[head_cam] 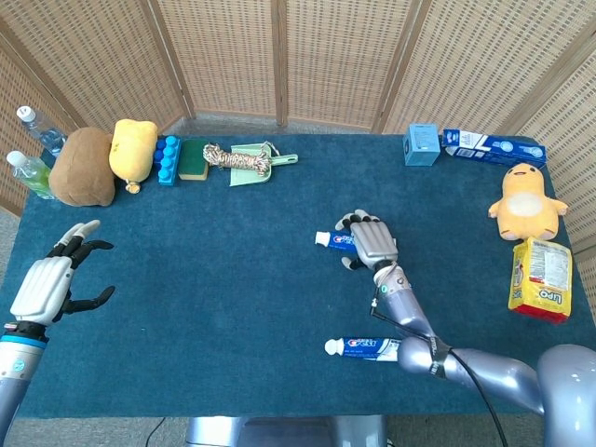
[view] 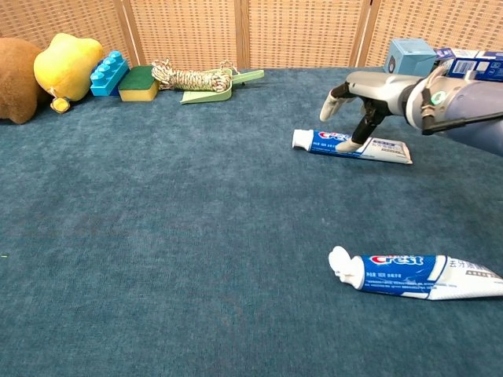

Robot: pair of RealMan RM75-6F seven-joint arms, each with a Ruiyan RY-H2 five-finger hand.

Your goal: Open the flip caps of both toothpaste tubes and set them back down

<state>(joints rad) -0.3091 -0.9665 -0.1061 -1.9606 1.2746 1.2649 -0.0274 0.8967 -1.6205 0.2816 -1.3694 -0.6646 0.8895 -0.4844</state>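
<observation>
Two tubes on blue cloth, wicker screens behind; right hand [view: 357,98] fingers spread, over far tube [view: 354,145], left hand [head_cam: 47,284] open, empty.

glossy toothpaste tubes [view: 352,145], matt carpeted table [view: 157,236]

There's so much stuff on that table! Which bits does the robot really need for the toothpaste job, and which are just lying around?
Needed:
far toothpaste tube, under the right hand
near toothpaste tube
left hand, hovering open

Just lying around:
yellow plush
brown plush
blue block
sponge
rope bundle
blue box
duck toy
yellow packet
bottles
</observation>
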